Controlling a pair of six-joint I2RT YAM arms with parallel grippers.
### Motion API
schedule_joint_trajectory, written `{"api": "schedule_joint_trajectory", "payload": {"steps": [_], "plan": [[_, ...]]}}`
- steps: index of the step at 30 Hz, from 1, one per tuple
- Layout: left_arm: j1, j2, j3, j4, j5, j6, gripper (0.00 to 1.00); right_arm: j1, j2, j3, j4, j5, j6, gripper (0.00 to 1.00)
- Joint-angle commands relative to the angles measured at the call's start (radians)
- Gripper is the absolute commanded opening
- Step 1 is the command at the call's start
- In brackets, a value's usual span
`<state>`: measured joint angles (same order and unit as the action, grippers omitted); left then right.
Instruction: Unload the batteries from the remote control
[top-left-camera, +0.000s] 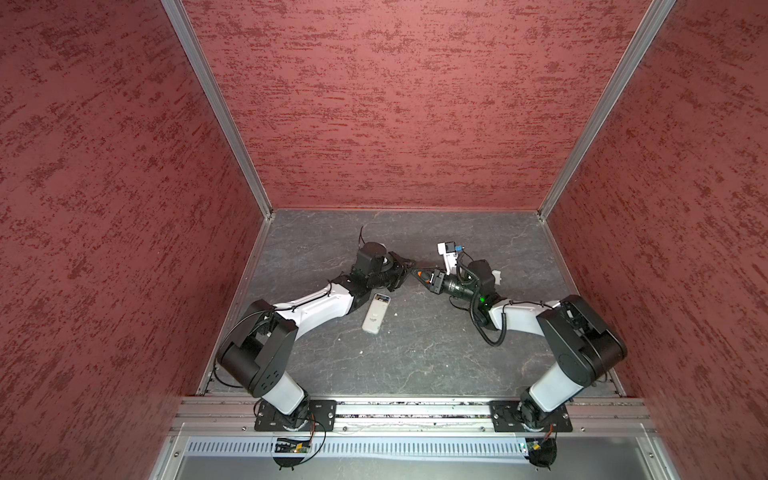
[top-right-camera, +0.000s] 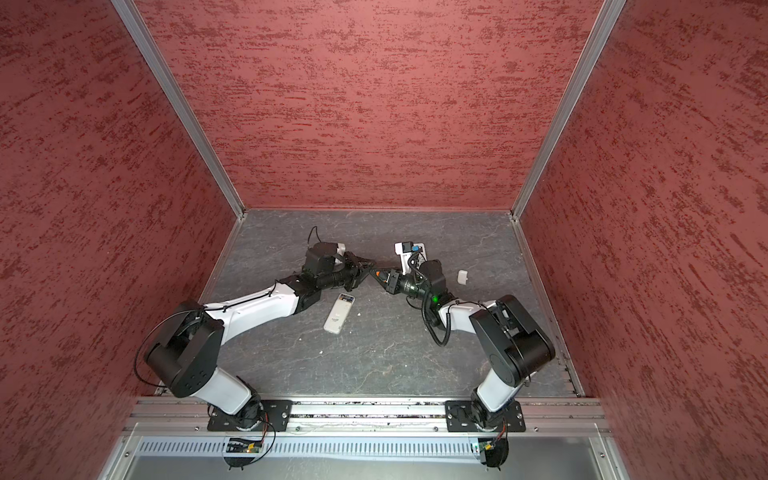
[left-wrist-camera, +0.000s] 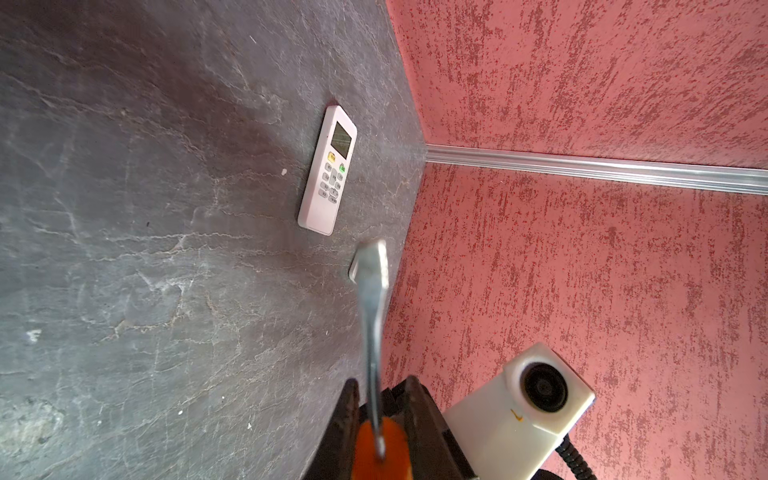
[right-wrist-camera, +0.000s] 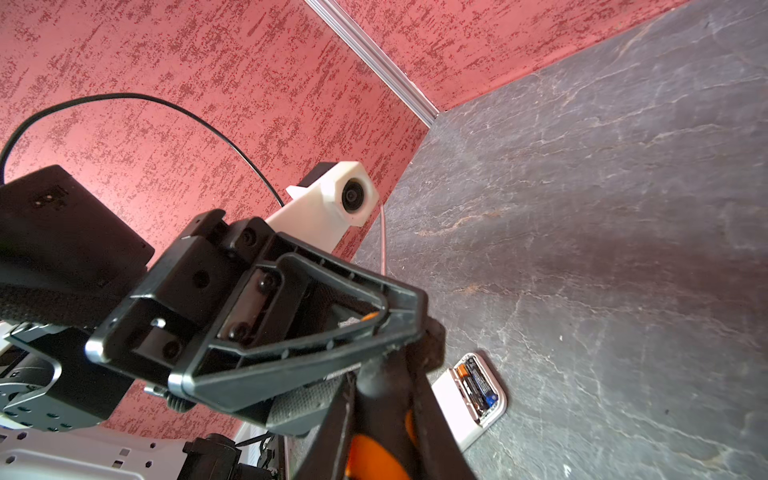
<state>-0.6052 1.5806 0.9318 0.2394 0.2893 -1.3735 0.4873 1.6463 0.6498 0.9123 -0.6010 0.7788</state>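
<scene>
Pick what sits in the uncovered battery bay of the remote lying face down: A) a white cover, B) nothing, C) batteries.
C: the right wrist view shows dark batteries lying inside the open bay of the remote.

White remote (top-left-camera: 376, 313), orange-and-black screwdriver (left-wrist-camera: 380, 444), veined dark-grey table (top-left-camera: 415, 361), mottled red walls (top-left-camera: 395, 104).

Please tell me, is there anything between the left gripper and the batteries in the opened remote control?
Nothing visible covers the batteries: they lie exposed in the open compartment of the remote control. However, the left gripper is shut on the screwdriver, so its jaws are occupied, not free to take them.
</scene>
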Motion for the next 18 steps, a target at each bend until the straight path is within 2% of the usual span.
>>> {"api": "schedule_joint_trajectory", "payload": {"steps": [1,2,7,10,12,18], "plan": [[-0.011,-0.014,0.0,-0.01,0.018,0.035,0.0,0.004,-0.004,0.005,0.027,0.03,0.023,0.0],[-0.008,-0.022,-0.004,-0.014,0.012,0.041,0.03,0.004,-0.01,0.001,0.016,0.036,0.027,0.0],[0.011,-0.092,-0.045,-0.055,-0.043,0.136,0.37,0.004,-0.082,-0.014,-0.131,0.051,0.023,0.0],[0.029,-0.151,-0.08,-0.088,-0.069,0.199,0.46,0.003,-0.151,-0.008,-0.309,0.054,-0.021,0.0],[0.045,-0.198,-0.108,-0.123,-0.09,0.237,0.51,0.004,-0.219,0.003,-0.461,0.059,-0.076,0.0],[0.121,-0.328,-0.189,-0.265,-0.142,0.345,0.53,0.004,-0.332,0.085,-0.904,0.065,-0.178,0.0]]}}
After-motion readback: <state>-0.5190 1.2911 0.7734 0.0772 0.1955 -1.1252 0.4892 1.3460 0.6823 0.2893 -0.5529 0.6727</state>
